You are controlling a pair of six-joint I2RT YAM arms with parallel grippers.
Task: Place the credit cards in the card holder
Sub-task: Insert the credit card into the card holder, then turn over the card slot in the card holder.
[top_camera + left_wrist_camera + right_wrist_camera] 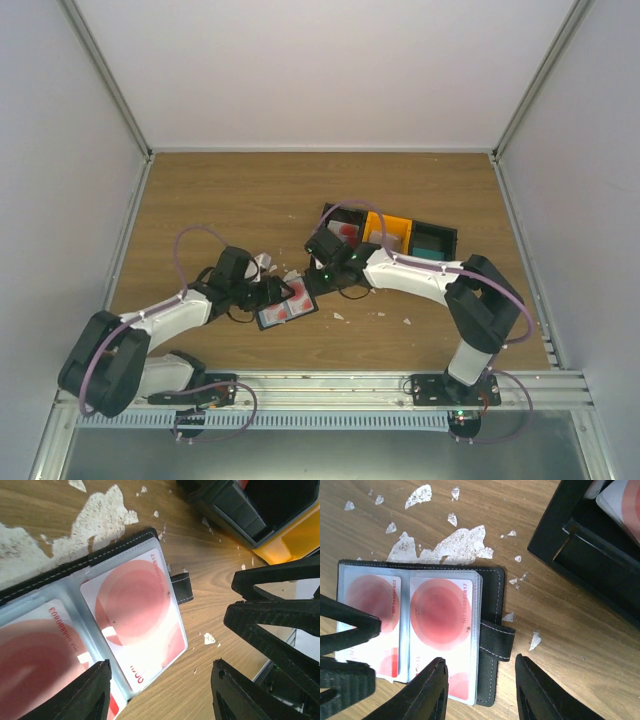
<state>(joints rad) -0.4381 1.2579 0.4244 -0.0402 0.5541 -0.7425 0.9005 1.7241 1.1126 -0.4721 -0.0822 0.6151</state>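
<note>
Fingers (pixel 430 695) of the right gripper (pixel 480 672) are partly open over the clasp side of the card holder (pixel 490 595), with nothing held. The left gripper (pixel 160 685) is parted likewise at the other side, probably so the holder is kept open on the surface (pixel 220 200). Two red-and-white credit cards (pixel 440 615) are counted in its sleeves, and three bins (pixel 388 230) nearby.

**Tally on the desk (pixel 250 190)**

One card holder (pixel 490 587). At least three red-and-white credit cards (pixel 440 612): two in the holder's sleeves, one or more in a bin. Two black bins (pixel 330 212), one orange bin (pixel 405 228). Paper scraps (pixel 452 542): too many to count.
</note>
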